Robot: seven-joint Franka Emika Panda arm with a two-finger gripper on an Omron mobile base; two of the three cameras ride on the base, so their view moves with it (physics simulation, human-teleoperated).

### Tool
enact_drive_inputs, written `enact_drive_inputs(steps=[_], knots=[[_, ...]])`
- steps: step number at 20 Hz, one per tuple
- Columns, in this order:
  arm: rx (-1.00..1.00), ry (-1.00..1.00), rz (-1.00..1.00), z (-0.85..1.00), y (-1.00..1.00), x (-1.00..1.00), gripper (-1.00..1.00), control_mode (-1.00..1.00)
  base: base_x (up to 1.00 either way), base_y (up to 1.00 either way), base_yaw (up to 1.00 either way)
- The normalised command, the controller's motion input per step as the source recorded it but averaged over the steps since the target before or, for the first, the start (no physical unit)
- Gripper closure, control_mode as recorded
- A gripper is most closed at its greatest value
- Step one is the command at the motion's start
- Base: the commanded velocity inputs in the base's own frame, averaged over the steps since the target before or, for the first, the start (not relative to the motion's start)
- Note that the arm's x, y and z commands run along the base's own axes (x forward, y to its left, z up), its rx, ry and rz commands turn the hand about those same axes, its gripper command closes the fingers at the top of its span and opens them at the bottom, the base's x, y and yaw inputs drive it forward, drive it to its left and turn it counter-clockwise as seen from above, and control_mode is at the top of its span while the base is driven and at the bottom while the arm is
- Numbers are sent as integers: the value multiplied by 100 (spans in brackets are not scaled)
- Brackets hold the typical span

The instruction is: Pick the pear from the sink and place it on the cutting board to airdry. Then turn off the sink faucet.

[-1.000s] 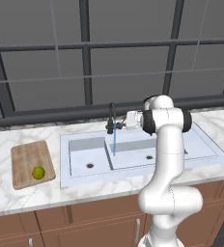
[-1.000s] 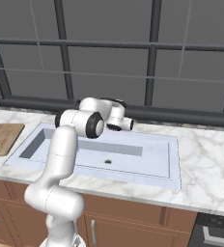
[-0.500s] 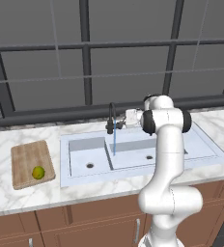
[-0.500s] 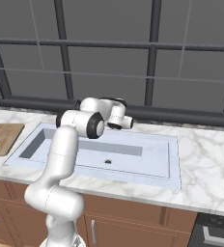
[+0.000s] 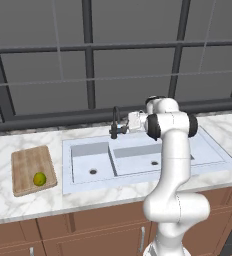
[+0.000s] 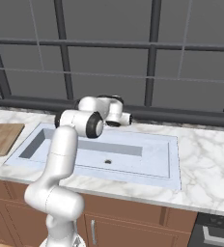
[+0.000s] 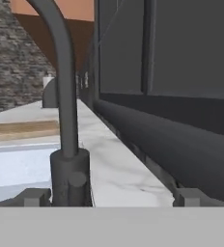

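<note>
No readable text, labels or numbers anywhere.
</note>
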Motion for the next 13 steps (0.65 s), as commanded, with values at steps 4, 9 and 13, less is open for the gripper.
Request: enact_drive_inputs(steps=[4, 9, 13], knots=[[-19, 0, 0, 3, 100, 26, -100, -100, 0, 0, 0], [-18, 0, 0, 1, 100, 19, -100, -100, 0, 0, 0], [-13, 0, 0, 0, 94, 10, -100, -100, 0, 0, 0]])
